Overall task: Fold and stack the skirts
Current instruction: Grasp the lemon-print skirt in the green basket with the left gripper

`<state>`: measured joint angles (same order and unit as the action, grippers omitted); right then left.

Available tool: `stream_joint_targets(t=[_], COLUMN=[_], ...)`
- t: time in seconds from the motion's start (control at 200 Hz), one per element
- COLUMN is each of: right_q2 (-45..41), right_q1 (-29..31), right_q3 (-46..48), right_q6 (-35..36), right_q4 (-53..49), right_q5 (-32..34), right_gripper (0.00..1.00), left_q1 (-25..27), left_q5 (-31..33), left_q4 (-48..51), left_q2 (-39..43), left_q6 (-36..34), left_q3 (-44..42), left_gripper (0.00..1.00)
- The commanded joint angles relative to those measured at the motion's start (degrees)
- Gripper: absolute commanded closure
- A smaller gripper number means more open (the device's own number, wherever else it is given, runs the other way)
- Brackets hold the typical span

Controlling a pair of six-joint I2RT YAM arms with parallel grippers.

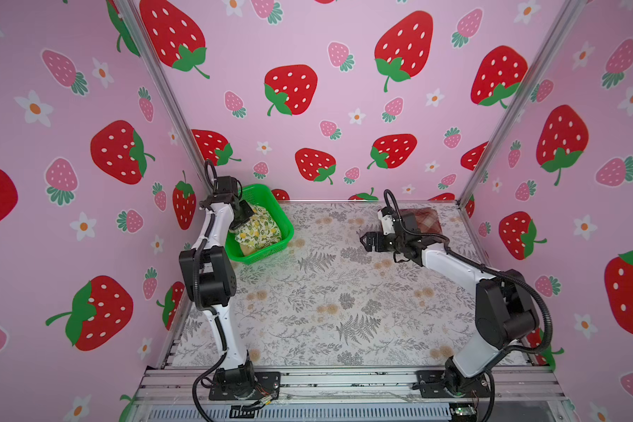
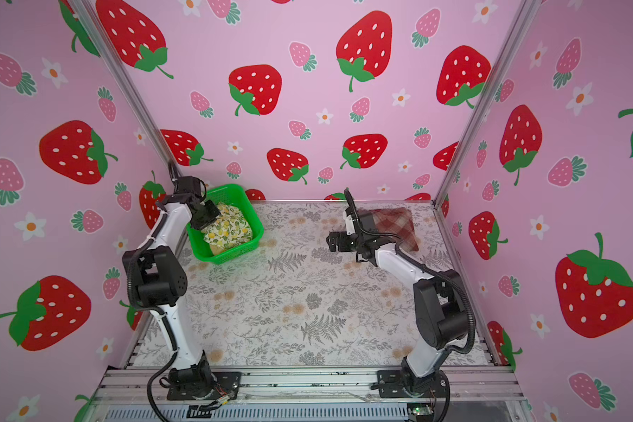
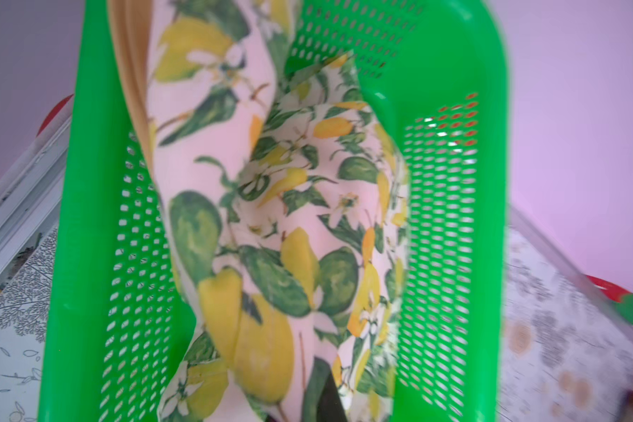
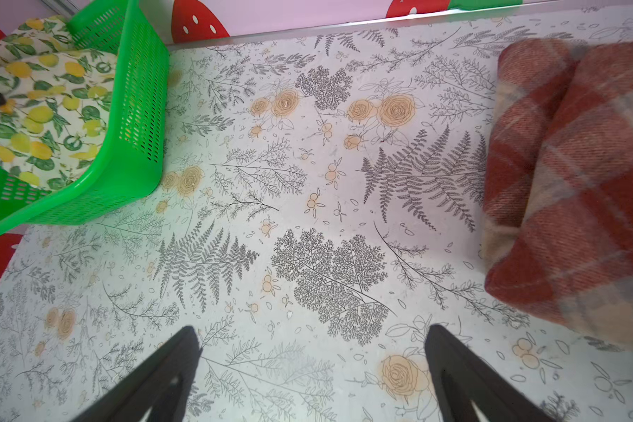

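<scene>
The lemon-print skirt lies bunched in the green basket. My left gripper reaches down into the basket and is shut on this skirt. In the left wrist view the cloth covers the jaws, and only one dark finger shows. Tan cloth peeks out under the lemon print. The plaid skirt lies folded at the table's back right. My right gripper hovers open and empty over the bare table beside it, its fingers wide apart.
The basket stands at the table's back left corner, close to the wall and the metal frame post. The floral table cover spreads between the two arms. Pink strawberry walls enclose three sides.
</scene>
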<state>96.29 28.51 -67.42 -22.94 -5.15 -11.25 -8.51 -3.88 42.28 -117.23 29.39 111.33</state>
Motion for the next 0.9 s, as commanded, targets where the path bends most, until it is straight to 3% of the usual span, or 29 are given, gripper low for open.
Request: stream_joint_targets(t=[0.0,0.22,0.35,0.455,0.51,0.685,0.896], right_q2=[-1.3,-1.8,-2.9,-3.2,-3.1,-2.2,-0.8], right_q1=[0.4,0.4,0.4,0.4,0.4,0.4,0.4], right_q3=[-0.3,-1.2,-1.1,-1.1,-0.8,0.0,-0.3], right_q6=[-0.6,-0.7,-0.6,-0.4,-0.5,-1.3,-1.1], right_q4=[1.1,1.1,0.7,0.1,0.4,1.1,1.0], right_q5=[0.3,1.6,2.8,2.8,2.8,2.4,2.1], right_gripper=[0.0,0.0,0.0,0.0,0.0,0.0,0.0], left_q1=[0.7,3.6,8.1,10.7,10.4,7.4,5.4], left_q5=[-8.2,-15.4,-14.7,-9.4,-7.4,-9.8,-11.2], left_q4=[-1.6,-4.9,-4.7,-3.3,-2.3,-4.4,-3.3], left_q2=[8.3,19.1,24.9,27.4,26.7,21.8,14.3], left_q6=[1.4,4.7,3.7,1.2,0.2,1.8,3.4], left_q3=[1.0,-2.4,-3.0,-3.4,-3.3,-1.6,8.9], left_gripper=[1.0,1.0,1.0,1.0,1.0,1.0,1.0])
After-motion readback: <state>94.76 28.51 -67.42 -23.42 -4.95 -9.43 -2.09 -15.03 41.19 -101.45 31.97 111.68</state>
